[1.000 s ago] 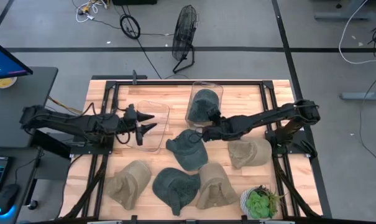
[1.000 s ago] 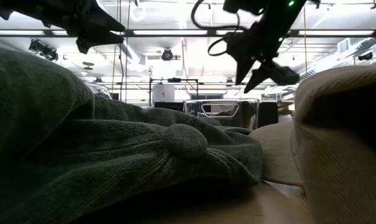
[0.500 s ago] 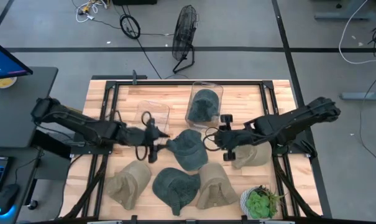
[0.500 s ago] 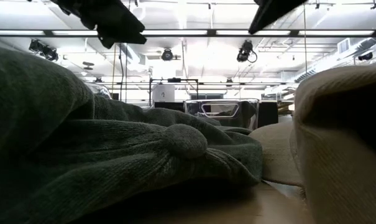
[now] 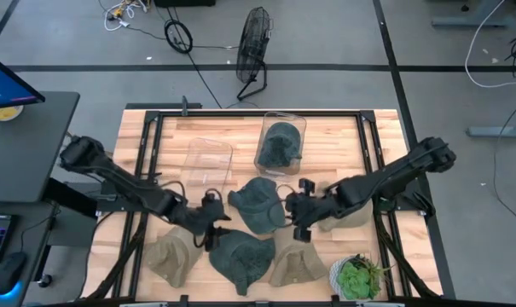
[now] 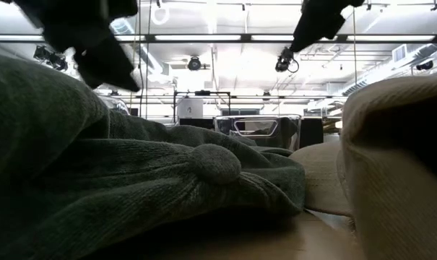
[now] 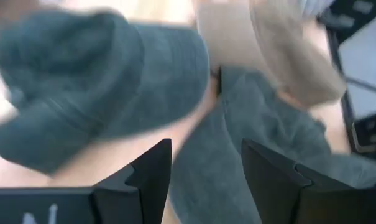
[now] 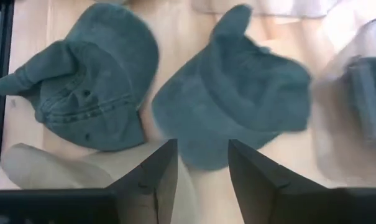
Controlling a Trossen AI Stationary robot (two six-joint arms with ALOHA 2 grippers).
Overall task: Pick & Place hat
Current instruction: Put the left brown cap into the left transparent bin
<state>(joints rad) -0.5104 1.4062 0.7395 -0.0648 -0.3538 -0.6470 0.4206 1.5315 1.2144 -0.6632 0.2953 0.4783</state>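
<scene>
Several hats lie on the wooden table. One green hat (image 5: 258,205) is at the centre, another green hat (image 5: 240,256) is toward the near edge, and tan hats (image 5: 172,256) (image 5: 296,266) (image 5: 344,209) lie around them. A further green hat (image 5: 280,145) sits in a clear bin. My left gripper (image 5: 213,232) (image 7: 206,177) is open and hovers at the near green hat's (image 7: 256,143) left edge. My right gripper (image 5: 293,217) (image 8: 201,171) is also open, above the gap between the centre green hat (image 8: 237,93) and the right tan hat.
An empty clear bin (image 5: 208,162) stands far-left of the hats. A potted plant (image 5: 356,277) sits at the near right corner. The black frame rails (image 5: 147,153) run along the table's sides. In the low view the near green hat (image 6: 131,180) and a tan hat (image 6: 399,166) fill the foreground.
My left gripper has swung from beside the empty bin toward the near edge and rightward, and now sits at the near green hat. My right gripper has moved from the bin holding a hat toward the near edge, to the right side of the centre green hat. The hats have stayed in place.
</scene>
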